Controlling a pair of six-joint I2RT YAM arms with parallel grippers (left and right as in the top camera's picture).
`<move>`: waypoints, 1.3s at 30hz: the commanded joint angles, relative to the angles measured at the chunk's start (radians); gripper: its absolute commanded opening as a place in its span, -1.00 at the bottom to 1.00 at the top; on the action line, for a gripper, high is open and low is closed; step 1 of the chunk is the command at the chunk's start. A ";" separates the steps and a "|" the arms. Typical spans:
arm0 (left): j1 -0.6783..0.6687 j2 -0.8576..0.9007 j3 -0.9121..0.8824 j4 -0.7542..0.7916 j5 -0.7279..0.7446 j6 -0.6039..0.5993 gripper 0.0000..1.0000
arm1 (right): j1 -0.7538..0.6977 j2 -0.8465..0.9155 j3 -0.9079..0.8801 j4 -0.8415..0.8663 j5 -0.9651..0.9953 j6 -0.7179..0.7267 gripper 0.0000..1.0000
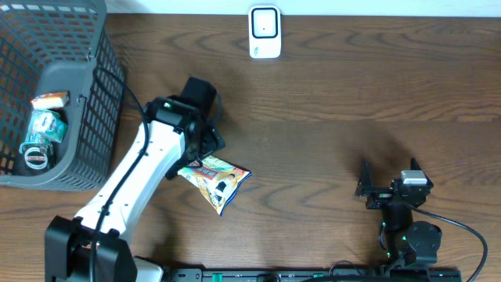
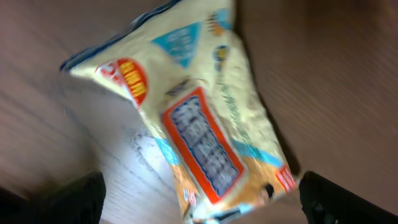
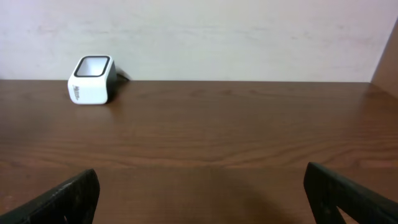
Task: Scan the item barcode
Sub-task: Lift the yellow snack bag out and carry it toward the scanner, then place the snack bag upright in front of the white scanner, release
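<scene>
Packaging first: the snack packet [image 1: 214,182] looked like a thin, glossy foil pouch, puffed with air. I judged it light, soft and crinkly, likely to slide on the wood and to buckle if pinched across its middle. It lay flat on the table [image 1: 329,117], front and left of centre, well apart from the white scanner [image 1: 264,31] at the far edge and from the grey basket [image 1: 98,110] on the left.

The left gripper [image 1: 205,149] hung directly over the packet with its jaws spread wide and nothing held (the wrist view was blurred, so whether a finger brushed the foil could not be told). The right gripper [image 1: 390,174] sat near the front right, jaws likewise apart and empty.

A flat crimped seam at one end seemed the safest place to grip, leaving the printed faces uncovered for the scanner.
</scene>
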 commanded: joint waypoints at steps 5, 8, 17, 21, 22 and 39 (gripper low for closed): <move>-0.011 0.005 -0.153 0.094 -0.007 -0.333 0.96 | -0.003 -0.006 -0.002 -0.005 0.008 0.011 0.99; -0.026 0.006 -0.196 0.170 -0.002 -0.335 0.98 | -0.003 -0.006 -0.002 -0.005 0.008 0.011 0.98; -0.048 0.011 -0.326 0.354 -0.038 -0.372 0.79 | -0.003 -0.006 -0.002 -0.005 0.008 0.011 0.99; -0.048 0.013 -0.361 0.374 -0.063 -0.372 0.29 | -0.003 -0.006 -0.002 -0.005 0.007 0.011 0.98; -0.048 0.013 -0.361 0.376 -0.068 -0.372 0.18 | -0.003 -0.006 -0.002 -0.005 0.008 0.011 0.99; -0.048 0.012 -0.169 0.948 0.058 0.335 -0.85 | -0.003 -0.006 -0.002 -0.005 0.008 0.011 0.99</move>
